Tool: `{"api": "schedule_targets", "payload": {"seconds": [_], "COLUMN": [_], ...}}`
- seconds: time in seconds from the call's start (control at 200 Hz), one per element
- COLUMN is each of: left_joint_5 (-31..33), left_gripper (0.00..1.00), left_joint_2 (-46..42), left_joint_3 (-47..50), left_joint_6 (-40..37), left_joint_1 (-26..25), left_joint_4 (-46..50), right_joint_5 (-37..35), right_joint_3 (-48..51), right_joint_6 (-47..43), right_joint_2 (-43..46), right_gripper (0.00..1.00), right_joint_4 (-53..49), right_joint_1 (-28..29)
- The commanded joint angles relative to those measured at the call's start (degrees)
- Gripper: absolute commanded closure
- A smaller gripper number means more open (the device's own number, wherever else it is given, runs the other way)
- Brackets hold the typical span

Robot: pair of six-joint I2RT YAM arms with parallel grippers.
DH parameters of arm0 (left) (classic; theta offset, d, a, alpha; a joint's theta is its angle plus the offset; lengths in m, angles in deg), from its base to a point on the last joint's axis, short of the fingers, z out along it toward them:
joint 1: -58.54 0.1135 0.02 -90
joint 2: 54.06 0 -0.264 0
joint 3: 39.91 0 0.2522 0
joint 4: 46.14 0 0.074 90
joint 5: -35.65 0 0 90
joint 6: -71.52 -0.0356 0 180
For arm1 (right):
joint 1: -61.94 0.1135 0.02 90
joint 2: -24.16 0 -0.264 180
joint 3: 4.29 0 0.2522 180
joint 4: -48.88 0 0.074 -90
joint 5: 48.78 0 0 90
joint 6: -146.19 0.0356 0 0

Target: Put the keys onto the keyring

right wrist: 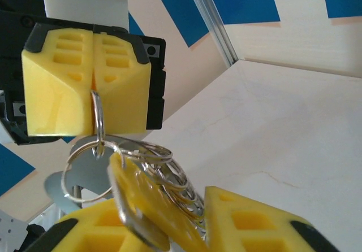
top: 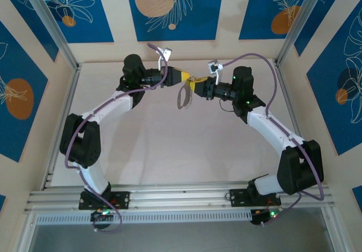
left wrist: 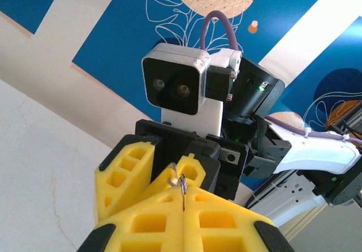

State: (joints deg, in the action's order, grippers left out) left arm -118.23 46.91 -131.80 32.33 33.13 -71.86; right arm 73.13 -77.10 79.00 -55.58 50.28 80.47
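My left gripper (left wrist: 182, 198) is shut on the edge of the keyring (left wrist: 182, 183), a thin grey metal loop. The loop hangs below both grippers over the table (top: 184, 96). In the right wrist view the left gripper's yellow fingers (right wrist: 116, 77) pinch the keyring (right wrist: 96, 116) at the upper left. The keys (right wrist: 161, 167), a silvery bunch of small rings and flat blades, dangle from it. They run down between the fingers of my right gripper (right wrist: 195, 229), which is closed in on them. One flat blade (right wrist: 138, 207) lies across its left finger. Both grippers meet tip to tip (top: 191, 85).
The pale tabletop (top: 181, 144) stretches below the raised grippers. Aluminium frame posts (top: 48, 26) stand at the back corners, and blue patterned wall panels (top: 169, 9) close the back. A rail (top: 181, 198) runs along the near edge by the arm bases.
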Motion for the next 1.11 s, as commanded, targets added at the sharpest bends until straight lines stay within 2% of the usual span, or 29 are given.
{"api": "schedule_targets", "payload": {"seconds": [0.0,0.32,1.1], "left_joint_5": [0.9,2.1,3.3], "left_gripper": [1.00,1.00,1.00], "left_joint_2": [-1.6,-1.7,-1.7], "left_joint_3": [-2.5,-2.3,-1.7], "left_joint_6": [-1.9,-2.2,-2.4], "left_joint_1": [-0.3,-0.3,-0.5], "left_joint_4": [0.1,0.1,-0.6], "right_joint_5": [1.3,2.7,3.2], "right_joint_3": [-0.4,-0.3,-2.9], "right_joint_6": [-1.4,-1.7,-2.5], "right_joint_2": [1.9,1.5,-2.8], "right_gripper": [0.79,1.00,1.00], "right_joint_4": [-1.5,-2.6,-3.5], "right_joint_1": [0.3,1.3,6.8]}}
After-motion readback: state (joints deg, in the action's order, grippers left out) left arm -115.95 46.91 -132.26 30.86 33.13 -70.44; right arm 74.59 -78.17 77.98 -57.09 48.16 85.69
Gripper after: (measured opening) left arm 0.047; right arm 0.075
